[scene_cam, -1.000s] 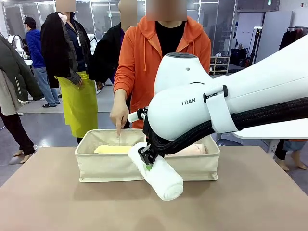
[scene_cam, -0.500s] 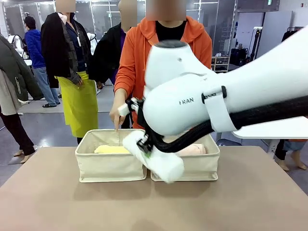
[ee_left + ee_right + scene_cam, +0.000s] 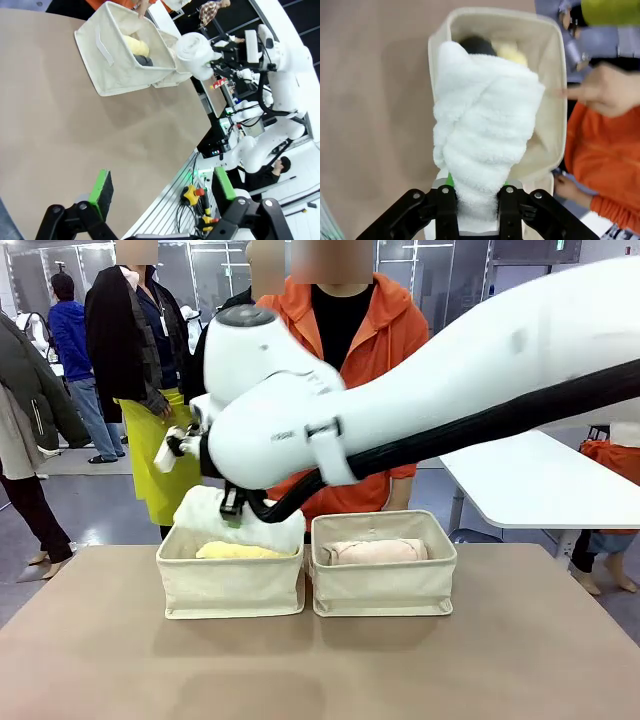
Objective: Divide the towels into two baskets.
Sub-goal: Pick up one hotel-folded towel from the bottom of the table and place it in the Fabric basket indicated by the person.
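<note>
I could make out only one bit of lettering: small dark print on the white shell of the right arm (image 3: 290, 430), near its black strap, too blurred in the front view to read. Nothing on the baskets, towels or tabletop carried any text I could see.

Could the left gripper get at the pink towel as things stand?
Probably yes: the left gripper is open over bare table, and the pink towel lies uncovered in its basket, with the right gripper over the other basket.

Towel (image 3: 238, 521) above left basket (image 3: 230, 585)
</note>
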{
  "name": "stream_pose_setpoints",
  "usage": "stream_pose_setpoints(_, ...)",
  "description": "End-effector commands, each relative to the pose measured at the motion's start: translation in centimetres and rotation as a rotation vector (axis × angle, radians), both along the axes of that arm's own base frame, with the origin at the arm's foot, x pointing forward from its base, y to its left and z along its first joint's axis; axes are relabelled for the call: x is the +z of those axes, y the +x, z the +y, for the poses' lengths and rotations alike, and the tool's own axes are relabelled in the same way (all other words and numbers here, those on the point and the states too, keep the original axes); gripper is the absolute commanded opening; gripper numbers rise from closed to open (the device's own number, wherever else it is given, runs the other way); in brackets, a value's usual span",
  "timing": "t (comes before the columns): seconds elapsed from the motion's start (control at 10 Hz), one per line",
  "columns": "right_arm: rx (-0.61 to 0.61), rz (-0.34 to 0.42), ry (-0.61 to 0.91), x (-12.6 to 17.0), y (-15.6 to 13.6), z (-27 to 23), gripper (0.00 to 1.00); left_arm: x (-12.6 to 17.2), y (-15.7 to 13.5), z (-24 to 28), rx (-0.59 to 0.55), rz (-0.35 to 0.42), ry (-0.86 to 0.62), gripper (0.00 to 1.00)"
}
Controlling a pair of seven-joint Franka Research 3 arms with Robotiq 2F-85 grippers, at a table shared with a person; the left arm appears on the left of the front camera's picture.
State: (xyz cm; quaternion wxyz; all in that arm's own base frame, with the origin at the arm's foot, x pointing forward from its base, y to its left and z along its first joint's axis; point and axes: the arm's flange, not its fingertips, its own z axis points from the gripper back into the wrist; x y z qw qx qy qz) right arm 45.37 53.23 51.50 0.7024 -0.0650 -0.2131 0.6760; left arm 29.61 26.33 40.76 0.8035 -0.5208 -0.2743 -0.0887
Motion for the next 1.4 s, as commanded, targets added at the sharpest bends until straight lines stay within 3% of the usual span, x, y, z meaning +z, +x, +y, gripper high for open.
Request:
stream_pose_setpoints(0.0,0.075,-0.086,-0.049,-1.4,3.4,4.4,0.31,0.2,-0.3,0.1,-0.002,-0.022,-0.002,1.00)
stream_pose_setpoints(0.1,0.141,-0.133,-0.081,-2.3,4.3,5.7,0.31,0.2,-0.3,0.1,-0.002,-0.022,-0.002,1.00)
stream_pose_setpoints(0.3,0.208,-0.157,-0.163,-4.0,6.3,7.2,0.31,0.2,-0.3,0.1,-0.002,-0.022,-0.002,1.00)
stream_pose_setpoints(0.5,0.188,-0.113,-0.187,-5.5,8.2,6.9,0.31,0.2,-0.3,0.1,-0.002,-0.022,-0.002,1.00)
stream_pose_setpoints(0.8,0.139,-0.097,-0.173,-6.7,8.7,5.7,0.67,0.2,-0.3,0.1,-0.002,-0.022,-0.002,1.00)
stream_pose_setpoints(0.9,0.143,-0.104,-0.185,-6.7,8.5,5.6,0.60,0.2,-0.3,0.1,-0.002,-0.022,-0.002,1.00)
stream_pose_setpoints(1.0,0.145,-0.100,-0.180,-6.7,8.3,5.5,0.91,0.2,-0.3,0.1,-0.002,-0.022,-0.002,1.00)
stream_pose_setpoints(1.1,0.140,-0.109,-0.179,-6.6,8.0,5.6,0.84,0.2,-0.3,0.1,-0.002,-0.022,-0.002,1.00)
stream_pose_setpoints(1.2,0.135,-0.115,-0.187,-6.6,7.8,5.6,1.00,0.2,-0.3,0.1,-0.002,-0.022,-0.002,1.00)
stream_pose_setpoints(1.3,0.120,-0.121,-0.187,-6.6,7.6,5.5,1.00,0.2,-0.3,0.1,-0.002,-0.022,-0.002,1.00)
